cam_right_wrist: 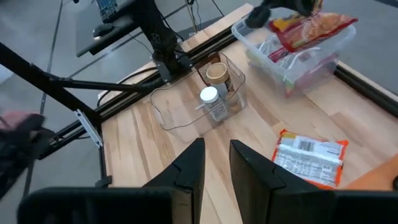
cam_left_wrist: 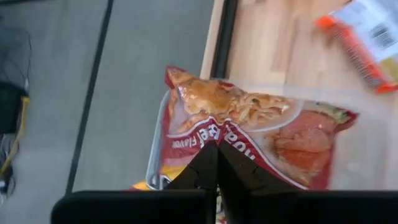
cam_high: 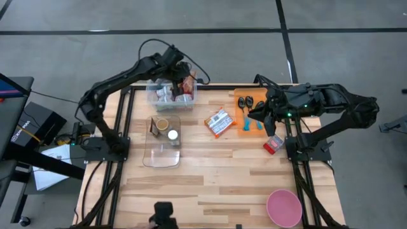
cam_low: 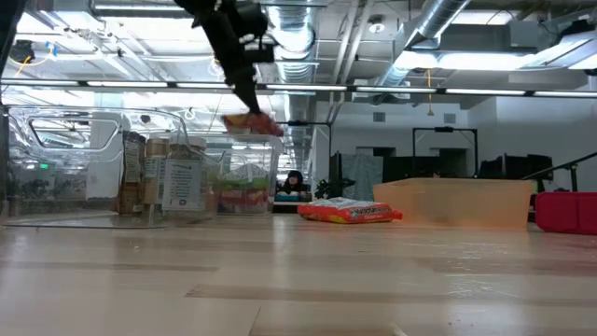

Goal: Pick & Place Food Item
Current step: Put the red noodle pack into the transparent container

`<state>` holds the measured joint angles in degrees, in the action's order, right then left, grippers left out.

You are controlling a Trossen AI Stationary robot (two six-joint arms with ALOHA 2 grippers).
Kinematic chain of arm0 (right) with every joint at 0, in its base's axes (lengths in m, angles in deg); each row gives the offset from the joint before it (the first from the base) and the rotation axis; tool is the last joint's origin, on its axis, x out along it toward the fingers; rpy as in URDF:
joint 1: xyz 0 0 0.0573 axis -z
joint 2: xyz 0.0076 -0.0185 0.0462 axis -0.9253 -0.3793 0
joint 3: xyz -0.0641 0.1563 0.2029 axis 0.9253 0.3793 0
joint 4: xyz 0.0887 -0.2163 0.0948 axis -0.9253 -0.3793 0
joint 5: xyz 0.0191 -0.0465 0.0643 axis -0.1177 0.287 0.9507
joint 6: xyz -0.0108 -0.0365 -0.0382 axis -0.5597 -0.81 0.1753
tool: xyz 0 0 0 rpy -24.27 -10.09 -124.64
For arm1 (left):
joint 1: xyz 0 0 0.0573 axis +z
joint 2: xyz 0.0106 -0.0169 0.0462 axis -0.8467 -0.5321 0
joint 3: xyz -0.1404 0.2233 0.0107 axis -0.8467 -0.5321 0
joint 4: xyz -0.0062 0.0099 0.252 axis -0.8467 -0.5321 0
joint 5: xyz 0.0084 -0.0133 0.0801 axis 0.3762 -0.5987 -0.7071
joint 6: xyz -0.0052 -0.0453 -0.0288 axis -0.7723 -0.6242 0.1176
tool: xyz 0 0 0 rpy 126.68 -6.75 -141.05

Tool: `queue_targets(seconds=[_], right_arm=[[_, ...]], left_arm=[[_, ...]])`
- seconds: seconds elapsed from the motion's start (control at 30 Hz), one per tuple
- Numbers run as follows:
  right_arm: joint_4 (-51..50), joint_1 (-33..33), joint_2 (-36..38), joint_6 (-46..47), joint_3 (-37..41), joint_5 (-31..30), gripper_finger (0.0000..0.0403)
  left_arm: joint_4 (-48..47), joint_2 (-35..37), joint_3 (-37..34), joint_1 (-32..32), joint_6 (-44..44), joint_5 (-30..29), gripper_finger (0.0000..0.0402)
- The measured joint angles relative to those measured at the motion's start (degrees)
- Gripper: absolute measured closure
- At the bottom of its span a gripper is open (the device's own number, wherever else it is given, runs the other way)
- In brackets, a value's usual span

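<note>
Left gripper jaws pinching noodle packet above clear bin.

Clear tray near my left side holds two jars: one brown-lidded, one white-lidded. Orange-edged packet lies flat mid-table, barcode side up. Orange board at the far right carries black-headed utensils with blue handles. Red box just off the board's near corner. Pink bowl at near right edge, well apart.
</note>
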<state>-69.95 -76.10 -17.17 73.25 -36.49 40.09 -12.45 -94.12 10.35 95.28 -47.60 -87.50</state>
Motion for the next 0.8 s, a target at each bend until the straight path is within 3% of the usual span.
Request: queue_targets(seconds=[0.43, 0.67, 0.8], right_arm=[[-0.61, -3.66, 0.00, 3.66, 0.00, -5.42, 0.0334], [-0.59, -3.95, 0.00, 3.66, 0.00, -5.56, 0.0334], [-0.59, -3.95, 0.00, 3.87, 0.00, -5.58, 0.0334]], left_arm=[[4.12, -3.19, -4.60, 0.87, -4.33, 3.63, 0.0401], [6.51, -3.17, -9.24, 0.86, -6.40, 2.25, 0.0401], [9.79, -3.17, -10.98, 0.56, -6.50, 4.53, 0.0401]])
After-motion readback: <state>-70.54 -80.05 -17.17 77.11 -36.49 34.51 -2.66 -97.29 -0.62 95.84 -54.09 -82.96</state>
